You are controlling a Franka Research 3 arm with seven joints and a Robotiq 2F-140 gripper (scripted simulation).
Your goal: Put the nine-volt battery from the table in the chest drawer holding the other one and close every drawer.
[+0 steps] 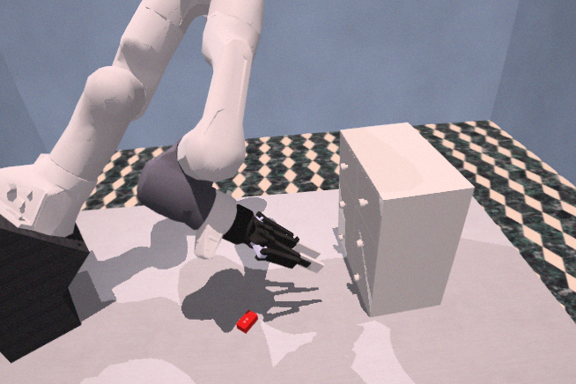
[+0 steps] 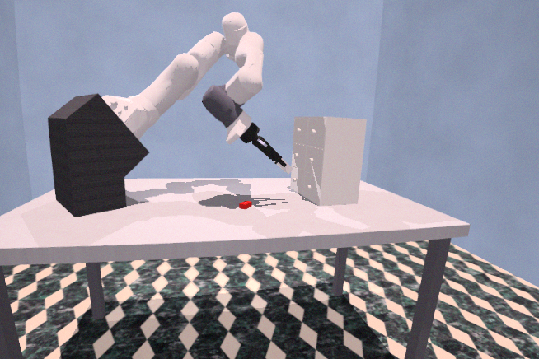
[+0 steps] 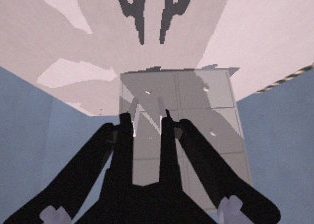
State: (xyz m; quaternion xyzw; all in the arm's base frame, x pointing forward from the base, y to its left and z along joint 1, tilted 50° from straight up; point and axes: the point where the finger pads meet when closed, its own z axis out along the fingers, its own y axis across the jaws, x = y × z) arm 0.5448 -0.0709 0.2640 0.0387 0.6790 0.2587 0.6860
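The red nine-volt battery (image 1: 247,321) (image 2: 245,205) lies on the table in front of the chest and is out of the wrist view. The small pale chest (image 1: 420,253) (image 2: 342,160) (image 3: 196,120) stands upright, with two columns of drawers in three rows, each with a small knob. All drawers look pushed in; their contents are hidden. My gripper (image 1: 320,262) (image 2: 288,170) (image 3: 148,105) is partly open with a narrow gap and nothing between the fingers. It is tilted down towards the chest front, a short way off it and above the table.
The table (image 1: 207,365) (image 2: 194,236) carries the dark base block (image 1: 26,280) (image 2: 92,160) at the left, with the arm mounted on it. The table's right edge runs beyond the chest. Arm and gripper shadows fall near the battery.
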